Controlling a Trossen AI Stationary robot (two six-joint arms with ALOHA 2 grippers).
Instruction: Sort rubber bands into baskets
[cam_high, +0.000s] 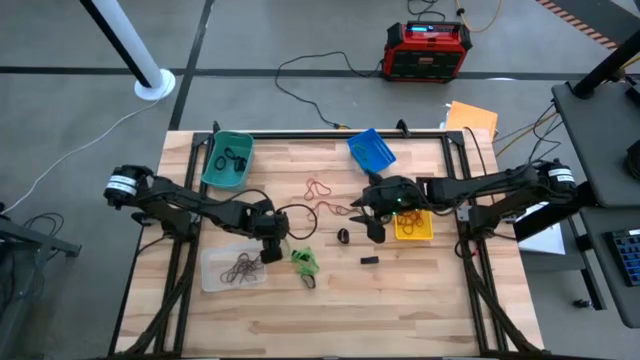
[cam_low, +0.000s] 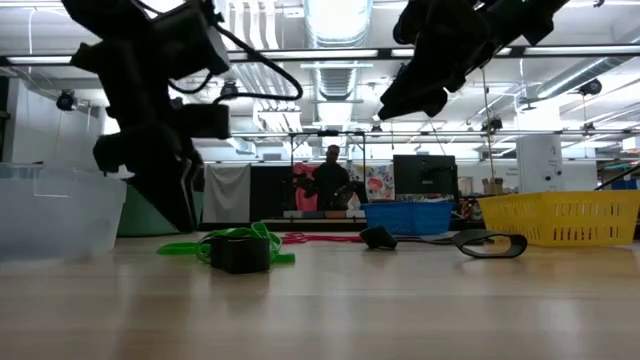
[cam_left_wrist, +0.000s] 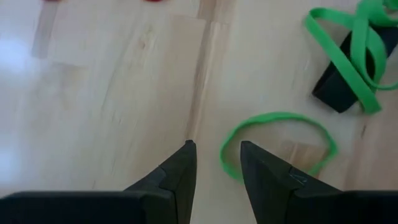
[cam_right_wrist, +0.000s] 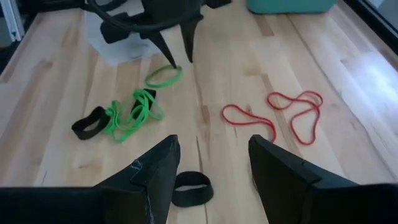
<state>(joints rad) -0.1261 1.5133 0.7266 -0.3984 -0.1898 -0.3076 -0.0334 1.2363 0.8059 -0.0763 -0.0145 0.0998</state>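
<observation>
Rubber bands lie scattered across the middle of the wooden counter (cam_high: 400, 300). A single green band (cam_left_wrist: 277, 146) lies flat just in front of the left gripper (cam_left_wrist: 214, 163), whose fingers stand slightly parted above the wood, grasping nothing. Just beside it a tangle of green bands (cam_right_wrist: 134, 112) wraps a small black block (cam_left_wrist: 339, 87), with one black band (cam_right_wrist: 89, 122) touching the tangle. Three red bands (cam_right_wrist: 292, 115) lie further toward the middle, two overlapping and one just beside them. Another black band (cam_right_wrist: 189, 188) lies under the right gripper (cam_right_wrist: 214, 171), which hangs released and wide above it.

Four baskets stand around the bands: a teal basket (cam_high: 228, 160) at the far left holding dark bands, a blue basket (cam_high: 372, 150) at the far middle, a yellow basket (cam_high: 413, 226) beside the right arm, and a clear basket (cam_high: 233, 268) at the near left with dark brown bands inside. A second small black block (cam_high: 370, 260) lies alone, near the middle.
</observation>
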